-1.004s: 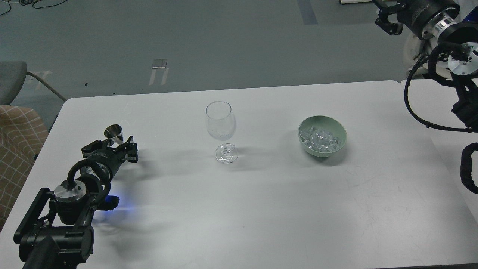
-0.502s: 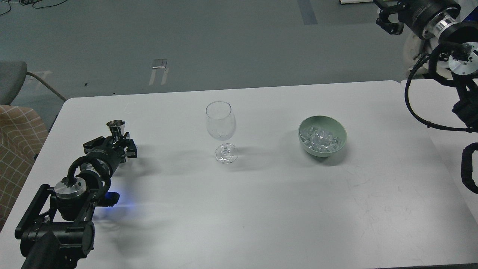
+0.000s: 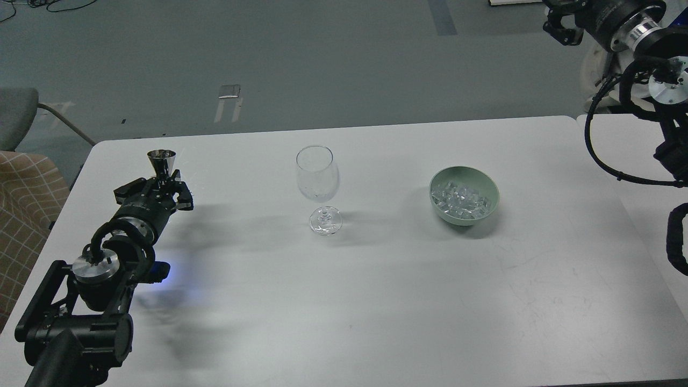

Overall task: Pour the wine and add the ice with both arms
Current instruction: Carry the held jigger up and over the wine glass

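A clear stemmed wine glass stands upright near the middle of the white table; it looks empty. A pale green bowl to its right holds the ice, several small glassy cubes. My left gripper at the table's left is shut on a small silver metal jigger cup, held upright. My right gripper is high at the top right, beyond the table's far edge, small and partly cut off by the frame.
A grey chair and a tan checked cushion stand off the table's left edge. A second white surface adjoins on the right under my right arm's cables.
My left gripper has lifted the silver cup and moved it up and slightly left, turning it from tilted to upright. My right arm has drifted slightly up and right.
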`<state>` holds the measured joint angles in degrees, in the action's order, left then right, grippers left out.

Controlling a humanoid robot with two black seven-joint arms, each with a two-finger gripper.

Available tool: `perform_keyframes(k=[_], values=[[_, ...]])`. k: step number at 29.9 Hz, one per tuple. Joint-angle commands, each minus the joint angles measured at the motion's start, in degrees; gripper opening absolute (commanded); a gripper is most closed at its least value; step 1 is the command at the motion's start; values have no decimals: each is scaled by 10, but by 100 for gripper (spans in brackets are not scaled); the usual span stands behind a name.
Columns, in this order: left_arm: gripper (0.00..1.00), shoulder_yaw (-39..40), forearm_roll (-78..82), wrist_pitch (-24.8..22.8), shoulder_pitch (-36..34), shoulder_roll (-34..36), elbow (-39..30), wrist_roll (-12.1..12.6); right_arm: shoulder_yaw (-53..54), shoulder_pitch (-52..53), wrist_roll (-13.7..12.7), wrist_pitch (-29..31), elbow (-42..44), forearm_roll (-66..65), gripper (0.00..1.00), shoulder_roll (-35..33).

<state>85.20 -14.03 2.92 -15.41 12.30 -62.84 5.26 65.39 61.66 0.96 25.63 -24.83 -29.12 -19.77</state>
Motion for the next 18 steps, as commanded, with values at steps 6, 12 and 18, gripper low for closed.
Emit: perform_keyframes(k=[6,12,18], values=[[17,-6,-3,7,-7,8,-64,3,0,-1,0,2,0,0,100,-3],[17,-9,-2,8,-41,8,-76,44,0,-2,0,3,0,0,100,-3],[16,-24,-2,8,-101,7,-74,51,0,-4,0,5,0,0,100,-6]])
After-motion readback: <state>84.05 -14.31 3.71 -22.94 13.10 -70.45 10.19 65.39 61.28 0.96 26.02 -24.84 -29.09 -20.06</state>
